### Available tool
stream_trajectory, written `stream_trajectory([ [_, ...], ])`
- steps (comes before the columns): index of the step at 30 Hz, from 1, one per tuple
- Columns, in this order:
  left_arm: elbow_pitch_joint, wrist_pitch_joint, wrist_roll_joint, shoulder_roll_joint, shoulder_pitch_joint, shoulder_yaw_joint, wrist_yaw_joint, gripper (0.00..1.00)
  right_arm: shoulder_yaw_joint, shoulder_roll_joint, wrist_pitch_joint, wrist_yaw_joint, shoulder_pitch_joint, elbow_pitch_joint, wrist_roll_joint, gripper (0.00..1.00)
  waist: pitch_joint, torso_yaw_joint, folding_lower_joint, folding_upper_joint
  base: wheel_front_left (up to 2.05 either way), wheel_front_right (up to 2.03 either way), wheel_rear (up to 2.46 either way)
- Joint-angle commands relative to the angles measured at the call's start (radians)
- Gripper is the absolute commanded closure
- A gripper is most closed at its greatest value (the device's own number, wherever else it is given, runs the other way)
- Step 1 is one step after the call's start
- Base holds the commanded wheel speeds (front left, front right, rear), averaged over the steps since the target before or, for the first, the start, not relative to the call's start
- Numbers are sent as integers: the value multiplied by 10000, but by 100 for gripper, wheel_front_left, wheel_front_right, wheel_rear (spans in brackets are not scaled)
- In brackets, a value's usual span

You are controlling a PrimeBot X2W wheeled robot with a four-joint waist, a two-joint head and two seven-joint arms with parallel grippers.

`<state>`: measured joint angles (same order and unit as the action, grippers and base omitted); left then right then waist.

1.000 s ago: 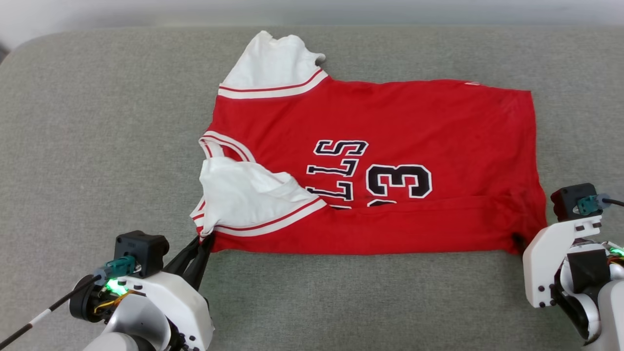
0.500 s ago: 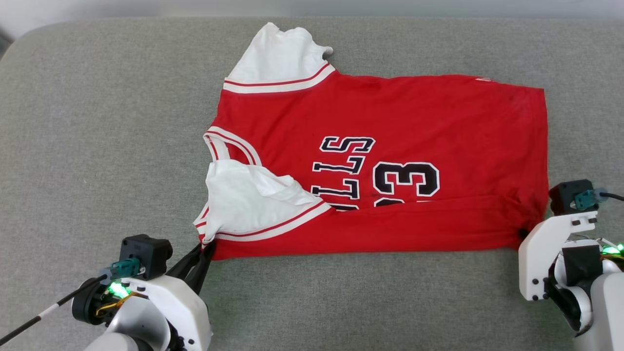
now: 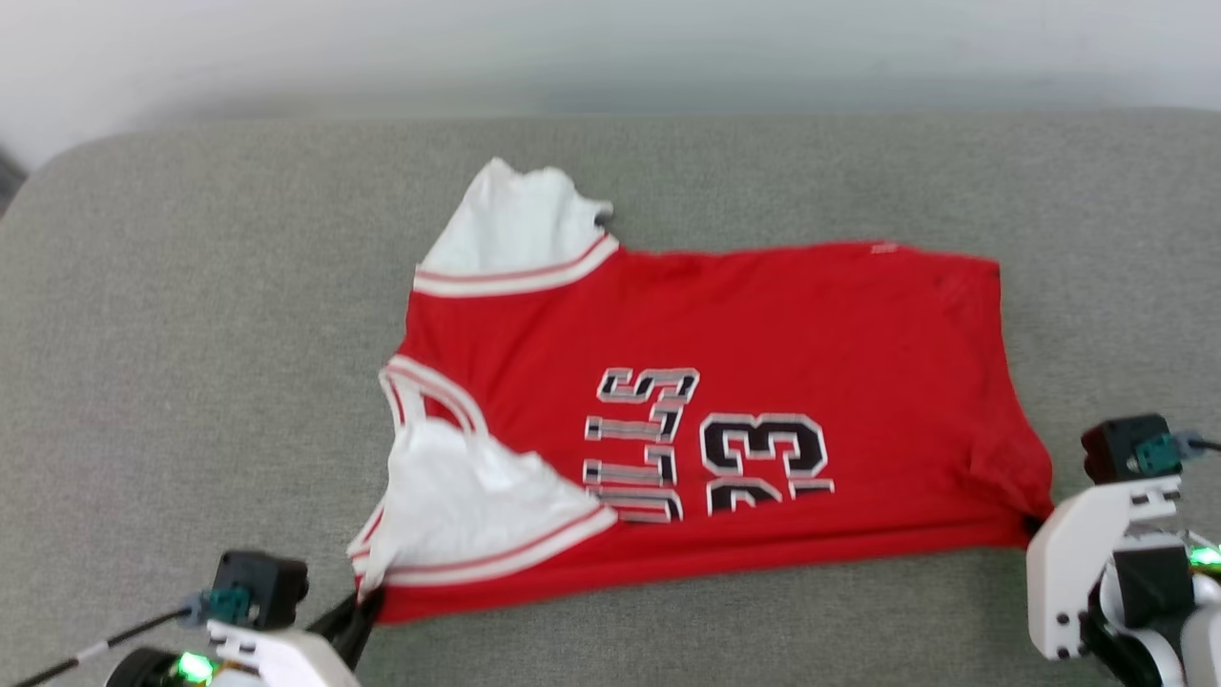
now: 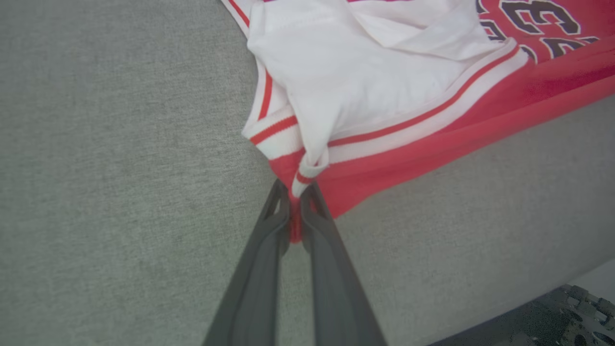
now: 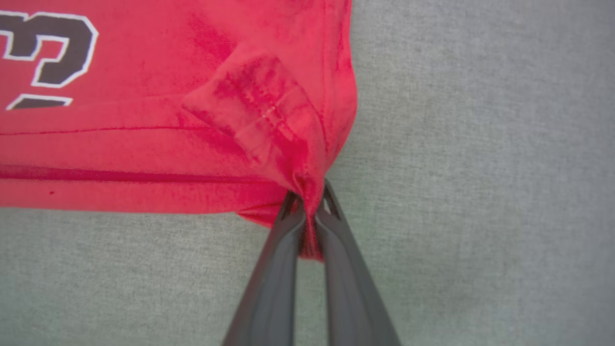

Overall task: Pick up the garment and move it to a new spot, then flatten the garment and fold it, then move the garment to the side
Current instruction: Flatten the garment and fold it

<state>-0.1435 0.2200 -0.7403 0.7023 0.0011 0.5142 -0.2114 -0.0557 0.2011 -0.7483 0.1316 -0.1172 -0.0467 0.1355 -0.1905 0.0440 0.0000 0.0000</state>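
Left gripper [image 4: 295, 209] pinched tight on the garment's [image 3: 763, 324] near-left corner. Garment lies spread on grey cushion [image 3: 191, 334], lettering up. Right gripper [image 5: 310, 209] clamped on garment's near-right corner, red cloth bunched between fingers.

Left gripper [image 4: 294, 194]: two long dark-grey fingers [image 4: 254, 288], tapering, slotted near tips. Right gripper [image 5: 310, 199] alike. Wrist shell [image 3: 1073, 563] white, small black screws. Black camera cube [image 3: 1116, 448] on each wrist, teal plug [image 3: 1156, 452], green light [image 3: 1204, 555]. Black cable [image 3: 86, 651] with white bands, left side.
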Motion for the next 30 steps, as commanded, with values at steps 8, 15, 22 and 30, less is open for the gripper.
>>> stream_trajectory([
  [8, -497, 304, -421, 413, 1388, 139, -255, 100, -549, -40, -782, -19, 1741, 1256, 378, 100, 539, -218, 0, 0, 0, 0, 0],
  [15, -55, 444, -580, 180, 1738, 555, -52, 100, -726, -187, -990, -19, 2582, 1191, 347, 100, 612, -229, 0, 0, 0, 0, 0],
  [22, 770, 115, -670, -233, 1461, 735, 375, 100, -546, -339, -767, -18, 2506, 661, 337, 100, 612, -249, 0, 0, 0, 0, 0],
  [30, 988, -638, -548, -301, 1152, 415, 483, 0, -389, -66, -266, -13, 2083, 854, 556, 0, 866, -298, 0, 0, 0, 0, 0],
])
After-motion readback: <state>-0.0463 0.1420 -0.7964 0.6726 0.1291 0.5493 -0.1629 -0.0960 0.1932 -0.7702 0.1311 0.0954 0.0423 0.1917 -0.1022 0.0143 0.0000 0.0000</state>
